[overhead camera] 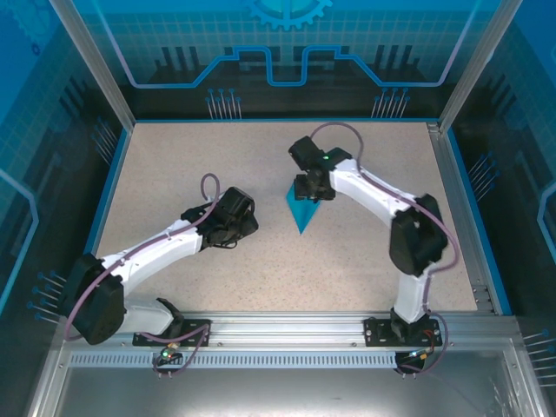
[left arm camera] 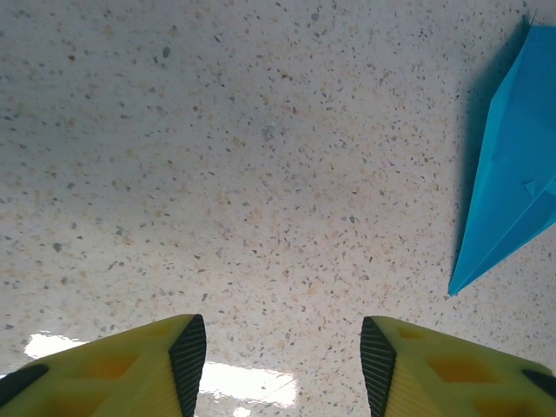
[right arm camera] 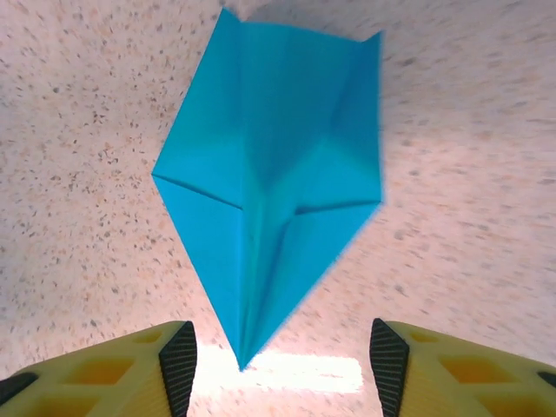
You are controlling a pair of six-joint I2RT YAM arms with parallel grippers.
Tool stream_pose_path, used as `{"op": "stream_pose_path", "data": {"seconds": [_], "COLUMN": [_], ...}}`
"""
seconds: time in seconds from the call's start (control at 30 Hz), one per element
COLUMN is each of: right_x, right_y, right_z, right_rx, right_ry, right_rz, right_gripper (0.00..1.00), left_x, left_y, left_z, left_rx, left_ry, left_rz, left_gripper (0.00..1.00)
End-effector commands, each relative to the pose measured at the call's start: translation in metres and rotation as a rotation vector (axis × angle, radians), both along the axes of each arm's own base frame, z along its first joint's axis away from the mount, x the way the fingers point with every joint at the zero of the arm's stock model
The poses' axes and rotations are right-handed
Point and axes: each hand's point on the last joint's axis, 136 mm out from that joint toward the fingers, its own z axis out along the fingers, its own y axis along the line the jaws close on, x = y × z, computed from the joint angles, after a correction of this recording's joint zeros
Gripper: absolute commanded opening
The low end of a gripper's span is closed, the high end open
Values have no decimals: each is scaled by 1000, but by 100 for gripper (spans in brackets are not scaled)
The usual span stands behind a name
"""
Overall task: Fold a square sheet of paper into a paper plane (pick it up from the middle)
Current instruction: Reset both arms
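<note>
The teal-blue paper plane [right arm camera: 269, 191], a thin sheet already folded into a long pointed dart with a crease down its middle, lies free on the speckled beige tabletop [overhead camera: 200, 165]. It sits directly on the surface, not inside any holder or tray.

In the right wrist view it lies just ahead of the right jaws, with its sharp tip aimed back at the gap between them and reaching into it. The right jaws stand apart and grip nothing. The left jaws are also parted and empty. From them the plane [left arm camera: 512, 156] lies ahead and off to the right, well clear of both fingers, with bare tabletop between and in front of them.

Judging by the shape, the main folds are made: nose flaps turned in, centre line creased, tip formed. The task looks close to its end. Whether the wings need a last fold or the creases a firmer press cannot be told from here.
</note>
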Motion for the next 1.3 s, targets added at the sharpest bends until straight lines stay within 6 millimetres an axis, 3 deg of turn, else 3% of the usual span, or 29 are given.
{"op": "stream_pose_path", "data": {"seconds": [0.0, 0.1, 0.2, 0.27, 0.33, 0.4, 0.53, 0.63, 0.77, 0.93, 1.03, 1.17, 1.27], "right_x": [2, -12, -25, -31, -30, -28, -18, -5, 13, 35, 39, 27, 20], "right_y": [-31, -75, -126, -161, -184, -201, -212, -217, -212, -194, -189, -182, -174], "right_z": [61, 98, 113, 105, 94, 62, 13, -18, -43, -30, -36, -34, -39], "right_rx": [-5, -34, -112, -168, -210, -240, -252, -261, -235, -196, -154, -106, -78], "right_ry": [-268, -455, -589, -625, -635, -590, -500, -483, -500, -638, -688, -747, -811], "right_rz": [-40, -108, -203, -261, -276, -245, -156, -130, -98, 19, 66, 109, 164], "right_gripper": [60, 62, 69, 80, 83, 84, 83, 84, 83, 82, 80, 80, 81], "left_x": [3, 3, 2, 1, 1, 4, 14, 29, 43, 58, 65, 73, 81], "left_y": [20, 38, 64, 86, 106, 125, 157, 166, 177, 184, 186, 183, 178], "left_z": [17, 27, 36, 41, 44, 48, 53, 55, 48, 37, 21, 4, 6], "left_rx": [73, 137, 229, 292, 346, 411, 542, 643, 699, 677, 675, 630, 629], "left_ry": [-55, -101, -152, -180, -204, -230, -283, -341, -388, -387, -422, -485, -518], "left_rz": [18, 42, 85, 127, 163, 194, 230, 182, 153, 125, 106, 103, 65], "left_gripper": [56, 62, 69, 80, 98, 99, 99, 99, 99, 99, 99, 99, 99]}}
